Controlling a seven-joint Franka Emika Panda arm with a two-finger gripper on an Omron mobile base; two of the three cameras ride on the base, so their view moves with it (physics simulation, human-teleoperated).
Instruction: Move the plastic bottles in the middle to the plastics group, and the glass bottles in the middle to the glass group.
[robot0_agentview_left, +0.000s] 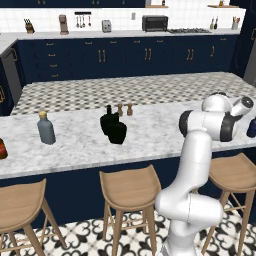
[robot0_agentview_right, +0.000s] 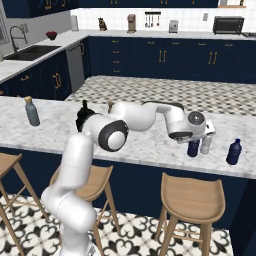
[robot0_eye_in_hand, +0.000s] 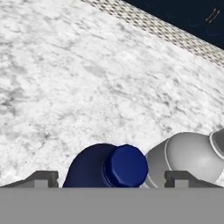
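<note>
The plastic bottle (robot0_eye_in_hand: 107, 168), navy, stands upright on the marble counter (robot0_eye_in_hand: 65, 78), long axis vertical. In the hand view it sits between the spread fingertips (robot0_eye_in_hand: 43, 178), cap at 12 o'clock of the claw (robot0_agentview_right: 204, 131) midpoint, untouched by either tip. Silver-grey bottle (robot0_eye_in_hand: 192, 158) touches it at 3 o'clock. Judged: placed; retreat straight along the axis.

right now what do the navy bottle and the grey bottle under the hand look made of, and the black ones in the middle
Small navy-blue bottle with faceted cap: matte, opaque, no sharp glints, so probably plastic. Small silver-grey bottle touching it: soft satin sheen, plastic or possibly metal. Two squat black bottles: darker and seemingly glossier, suggesting glass, though too small to be sure.
</note>
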